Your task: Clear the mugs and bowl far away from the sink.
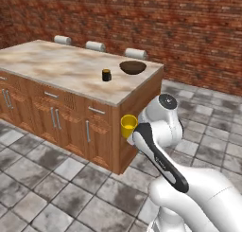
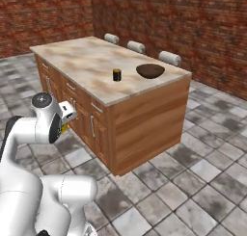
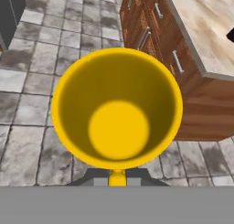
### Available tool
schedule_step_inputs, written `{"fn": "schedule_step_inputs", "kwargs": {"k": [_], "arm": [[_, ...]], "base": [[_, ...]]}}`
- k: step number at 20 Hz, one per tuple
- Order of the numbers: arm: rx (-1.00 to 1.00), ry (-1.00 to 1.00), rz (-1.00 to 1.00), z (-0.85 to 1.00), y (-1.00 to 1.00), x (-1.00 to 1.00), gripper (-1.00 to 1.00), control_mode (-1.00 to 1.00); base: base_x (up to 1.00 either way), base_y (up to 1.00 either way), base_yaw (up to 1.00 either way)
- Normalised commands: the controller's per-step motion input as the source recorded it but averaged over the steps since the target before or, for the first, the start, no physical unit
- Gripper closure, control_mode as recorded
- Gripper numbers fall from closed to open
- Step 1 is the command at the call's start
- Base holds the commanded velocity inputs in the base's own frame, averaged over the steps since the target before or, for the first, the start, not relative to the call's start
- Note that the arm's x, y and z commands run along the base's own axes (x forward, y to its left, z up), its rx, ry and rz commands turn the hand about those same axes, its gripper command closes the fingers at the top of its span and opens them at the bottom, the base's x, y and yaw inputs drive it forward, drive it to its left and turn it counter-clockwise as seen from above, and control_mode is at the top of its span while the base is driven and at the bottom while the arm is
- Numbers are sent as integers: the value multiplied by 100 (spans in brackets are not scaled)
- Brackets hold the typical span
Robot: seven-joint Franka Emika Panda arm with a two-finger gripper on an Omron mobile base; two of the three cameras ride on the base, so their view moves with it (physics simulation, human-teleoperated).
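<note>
Claw (image 1: 130,131) holds the yellow mug (image 1: 127,126) upright by its handle, clear of the floor beside the bench (image 1: 66,67), presumably for carrying. Bowl (image 1: 133,67) and a dark mug (image 1: 106,75) sit on the benchtop, apart.

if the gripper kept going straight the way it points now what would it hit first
Probably the grey floor tiles. The gripper holds the yellow mug and looks down past it at tiles, with the wooden cabinet off to one side. Depth is unclear, and the mug hides the exact line.
</note>
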Motion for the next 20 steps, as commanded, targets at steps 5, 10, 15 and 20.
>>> {"fn": "schedule_step_inputs", "kwargs": {"k": [5,10,15,20], "arm": [[0,0,0,0,0,0,100,100],[0,0,0,0,0,0,100,100],[0,0,0,0,0,0,100,100],[0,0,0,0,0,0,100,100]], "base": [[97,76,23],[100,55,-5],[100,64,-24],[99,42,-42]]}}
